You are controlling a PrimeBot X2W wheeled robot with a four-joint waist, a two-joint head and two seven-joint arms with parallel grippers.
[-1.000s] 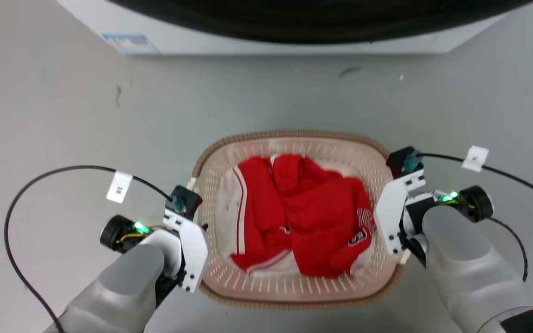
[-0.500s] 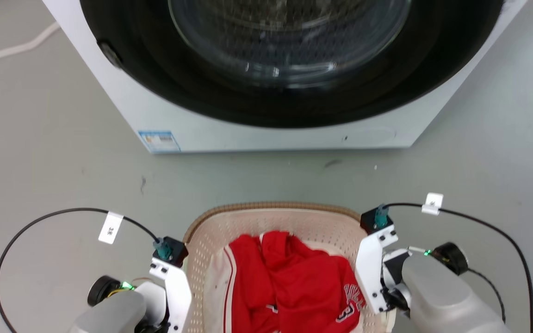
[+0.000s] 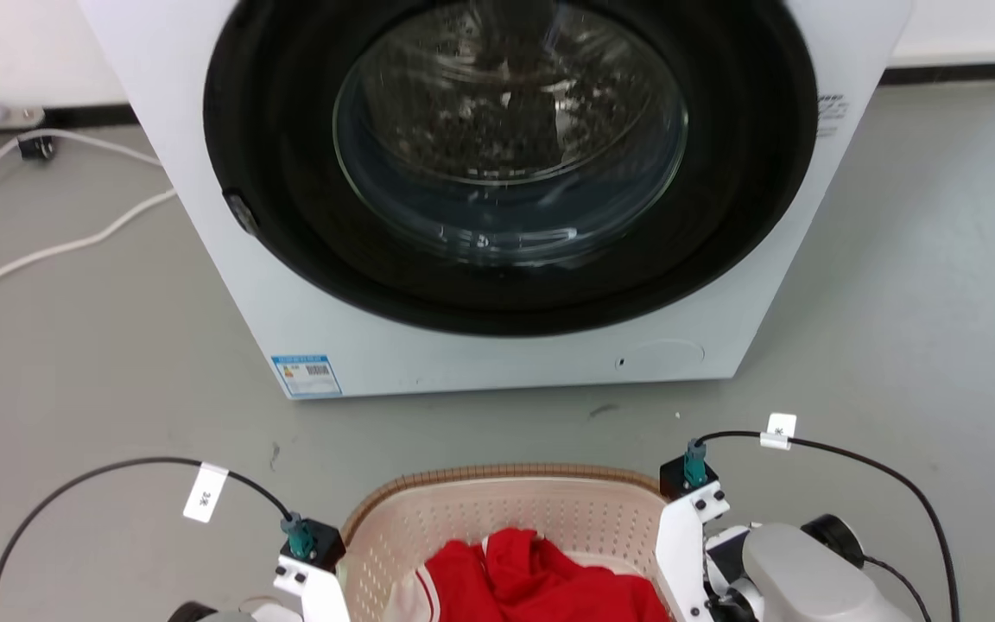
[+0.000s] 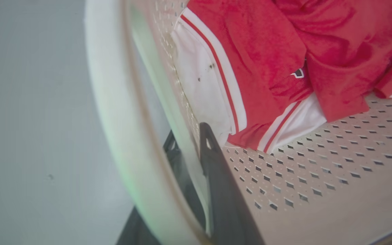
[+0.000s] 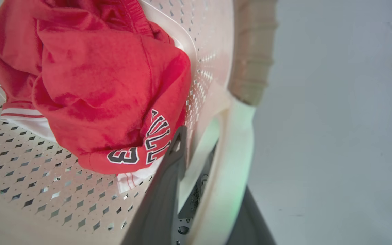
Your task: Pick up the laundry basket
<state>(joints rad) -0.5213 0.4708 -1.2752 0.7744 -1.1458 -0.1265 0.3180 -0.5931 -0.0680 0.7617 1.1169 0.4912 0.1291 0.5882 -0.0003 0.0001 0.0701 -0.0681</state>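
The laundry basket (image 3: pixel 497 474), cream perforated plastic with a brown woven-look rim, sits at the bottom centre of the head view, holding red and white clothes (image 3: pixel 541 574). My left gripper (image 4: pixel 191 149) is shut on the basket's left wall (image 4: pixel 318 177): one dark finger (image 4: pixel 216 170) is inside and the other outside, under the white loop handle (image 4: pixel 114 119). My right gripper (image 5: pixel 192 153) grips the right wall (image 5: pixel 29 163) the same way, with its inner finger (image 5: pixel 168 170) beside the red garment (image 5: pixel 97 85) and the white handle (image 5: pixel 237 153) over the outer one.
A white front-loading washer (image 3: pixel 204 216) with a dark round glass door (image 3: pixel 506 155) stands just beyond the basket. White cables (image 3: pixel 48 250) lie on the grey floor at the left. Open floor stretches to the right of the washer.
The whole head picture has shifted as the camera moved: the washer door has come mostly into view and the basket sits lower in the frame. Both wrists stay at the basket's sides.
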